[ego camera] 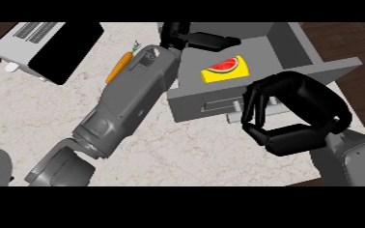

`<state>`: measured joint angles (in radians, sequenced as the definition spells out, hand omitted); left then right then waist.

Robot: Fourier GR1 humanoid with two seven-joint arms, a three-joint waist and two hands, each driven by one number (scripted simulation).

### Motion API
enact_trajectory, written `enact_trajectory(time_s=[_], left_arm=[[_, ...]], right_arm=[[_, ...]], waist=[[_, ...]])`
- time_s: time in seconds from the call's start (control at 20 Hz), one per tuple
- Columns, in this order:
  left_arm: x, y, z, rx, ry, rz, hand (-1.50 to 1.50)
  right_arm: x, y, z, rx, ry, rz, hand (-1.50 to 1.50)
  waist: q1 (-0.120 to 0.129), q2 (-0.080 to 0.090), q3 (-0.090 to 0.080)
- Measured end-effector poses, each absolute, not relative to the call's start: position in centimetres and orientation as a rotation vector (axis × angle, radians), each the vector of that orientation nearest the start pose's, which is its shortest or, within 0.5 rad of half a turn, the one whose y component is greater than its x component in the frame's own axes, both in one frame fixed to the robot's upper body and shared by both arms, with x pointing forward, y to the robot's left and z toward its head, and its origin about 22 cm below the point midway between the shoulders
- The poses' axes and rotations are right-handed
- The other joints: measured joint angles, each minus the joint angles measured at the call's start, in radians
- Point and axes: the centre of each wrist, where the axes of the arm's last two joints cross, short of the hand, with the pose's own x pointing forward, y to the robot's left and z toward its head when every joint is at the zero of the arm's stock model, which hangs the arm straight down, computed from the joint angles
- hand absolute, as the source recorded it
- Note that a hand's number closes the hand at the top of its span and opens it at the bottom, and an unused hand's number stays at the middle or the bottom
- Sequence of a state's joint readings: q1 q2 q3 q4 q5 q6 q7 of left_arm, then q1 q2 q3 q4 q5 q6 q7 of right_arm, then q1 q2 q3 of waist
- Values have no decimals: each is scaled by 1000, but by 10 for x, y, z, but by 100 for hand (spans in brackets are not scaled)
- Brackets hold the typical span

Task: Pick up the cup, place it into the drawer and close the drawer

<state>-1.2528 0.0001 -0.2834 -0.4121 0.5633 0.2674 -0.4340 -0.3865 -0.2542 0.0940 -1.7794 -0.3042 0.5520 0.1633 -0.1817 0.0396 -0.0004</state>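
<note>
The grey drawer [324,70] stands pulled out at the upper right. Inside it lies the cup [227,68], yellow with a watermelon picture, apart from both hands. My left forearm crosses the counter diagonally, and my left hand [202,38] hovers over the drawer's far left corner, fingers stretched out and holding nothing. My right hand [296,113] is raised in front of the drawer's front panel, near the handle [217,105]. Its fingers are loosely bent, with nothing between them and the thumb.
An orange carrot [116,69] lies on the marble counter [200,149], partly hidden by my left forearm. A toaster [43,48] with a black side stands at the upper left. The counter's edge runs along the lower right.
</note>
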Motion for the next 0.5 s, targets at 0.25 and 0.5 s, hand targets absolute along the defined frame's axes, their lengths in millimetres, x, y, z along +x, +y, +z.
enact_trajectory(time_s=[0.25, 0.5], left_arm=[[438, 38, 128, -245, -1906, -82, -150], [438, 43, 120, -247, -1908, -24, -150]], right_arm=[[285, -218, 148, 412, -1672, 1049, -150], [279, -217, 134, 160, -1616, 1166, -150]], waist=[[46, -13, 0], [103, -20, 1]])
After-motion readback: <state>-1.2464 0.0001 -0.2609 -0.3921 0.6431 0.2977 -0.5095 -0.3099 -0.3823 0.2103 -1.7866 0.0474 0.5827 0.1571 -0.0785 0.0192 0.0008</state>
